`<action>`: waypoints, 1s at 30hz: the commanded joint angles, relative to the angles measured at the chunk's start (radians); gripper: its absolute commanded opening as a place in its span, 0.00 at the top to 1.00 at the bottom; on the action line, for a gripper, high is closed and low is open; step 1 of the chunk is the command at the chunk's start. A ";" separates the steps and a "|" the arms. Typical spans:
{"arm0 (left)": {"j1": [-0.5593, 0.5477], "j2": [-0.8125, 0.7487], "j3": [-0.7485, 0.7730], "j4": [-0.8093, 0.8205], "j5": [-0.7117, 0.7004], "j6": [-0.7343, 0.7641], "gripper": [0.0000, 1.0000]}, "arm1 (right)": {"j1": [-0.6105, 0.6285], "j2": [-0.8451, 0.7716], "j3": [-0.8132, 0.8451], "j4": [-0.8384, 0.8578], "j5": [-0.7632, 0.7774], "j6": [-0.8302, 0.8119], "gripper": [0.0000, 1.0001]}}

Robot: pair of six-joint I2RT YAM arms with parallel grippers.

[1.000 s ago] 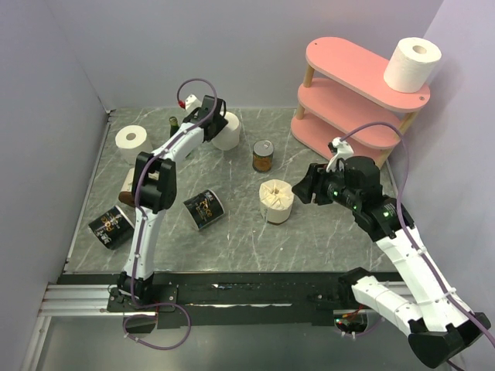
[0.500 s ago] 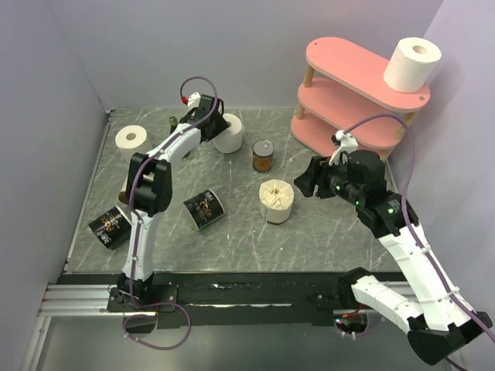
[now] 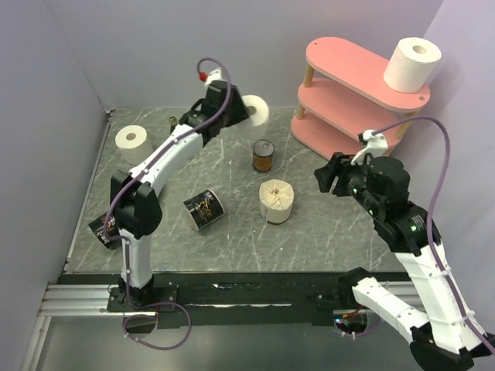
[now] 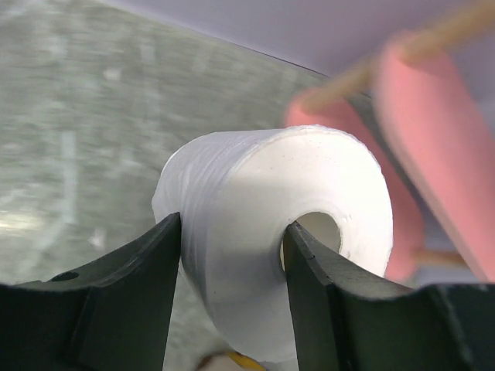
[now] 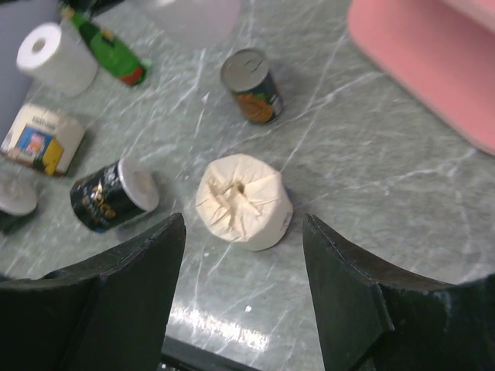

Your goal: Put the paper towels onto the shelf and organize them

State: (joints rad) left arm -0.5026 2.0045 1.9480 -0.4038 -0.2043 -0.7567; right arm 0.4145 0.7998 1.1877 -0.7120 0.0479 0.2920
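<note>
One white paper towel roll (image 3: 257,110) hangs in the air left of the pink shelf (image 3: 340,97), and my left gripper (image 3: 241,110) is shut on it. In the left wrist view one finger sits in the core of this roll (image 4: 263,201) and the other presses its outer wall; my left gripper (image 4: 232,232) faces the blurred shelf (image 4: 433,131). A second roll (image 3: 411,64) stands on the shelf's top board. A third roll (image 3: 131,139) (image 5: 52,56) stands at the table's far left. My right gripper (image 3: 329,174) (image 5: 244,259) is open and holds nothing, in front of the shelf's lowest board (image 5: 425,62).
A cream wrapped bundle (image 3: 276,199) (image 5: 244,201) and an upright tin can (image 3: 263,154) (image 5: 251,85) stand mid-table. Two black cans (image 3: 203,209) (image 3: 108,226) lie at the left front. A green bottle (image 5: 112,50) stands and a small box (image 5: 39,137) lies near the far-left roll.
My left gripper closed on the roll, lifted it off the table and carried it right toward the shelf. My right arm drew back to the right, away from the wrapped bundle.
</note>
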 commanded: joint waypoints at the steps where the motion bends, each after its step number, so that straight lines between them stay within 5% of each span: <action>1: -0.138 -0.122 -0.034 0.123 0.054 0.036 0.63 | 0.004 -0.060 0.035 -0.007 0.159 0.055 0.30; 12: -0.358 -0.001 0.009 0.160 0.082 -0.007 0.62 | 0.004 -0.160 0.006 -0.032 0.214 0.102 0.31; 21: -0.390 0.178 0.048 0.181 0.115 -0.059 0.60 | 0.004 -0.200 -0.025 -0.058 0.218 0.105 0.30; 30: -0.389 0.287 0.107 0.161 0.120 -0.037 0.38 | 0.004 -0.192 -0.045 -0.072 0.208 0.115 0.30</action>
State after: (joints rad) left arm -0.8894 2.3051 1.9583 -0.3134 -0.1024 -0.7834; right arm 0.4145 0.6277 1.1458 -0.7807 0.2432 0.3962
